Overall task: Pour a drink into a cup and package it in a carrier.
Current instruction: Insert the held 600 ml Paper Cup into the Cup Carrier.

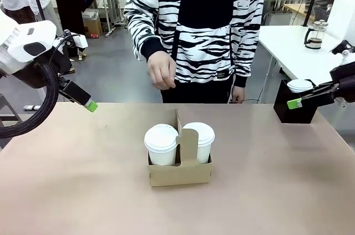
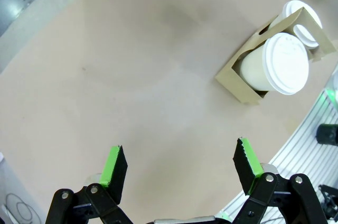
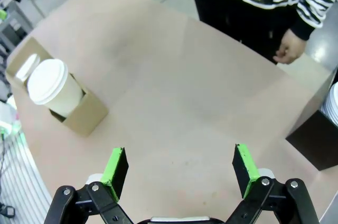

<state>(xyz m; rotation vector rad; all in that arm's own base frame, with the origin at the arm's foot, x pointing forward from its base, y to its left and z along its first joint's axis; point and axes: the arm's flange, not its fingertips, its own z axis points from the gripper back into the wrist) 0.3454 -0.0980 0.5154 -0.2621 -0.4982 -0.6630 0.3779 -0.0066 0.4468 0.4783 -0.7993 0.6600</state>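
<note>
sitting between both gripper tips, carrier (image 1: 180,173), cups

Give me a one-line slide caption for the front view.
Two lidded cups sit in the carrier mid-table, open grippers held apart at either side.

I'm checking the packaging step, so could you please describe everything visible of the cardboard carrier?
The carrier is a small brown cardboard box with an upright central handle tab. It stands upright near the middle of the table, holding two lidded white paper cups, one on each side of the tab. Neither gripper nor the person's hands touch it.
</note>
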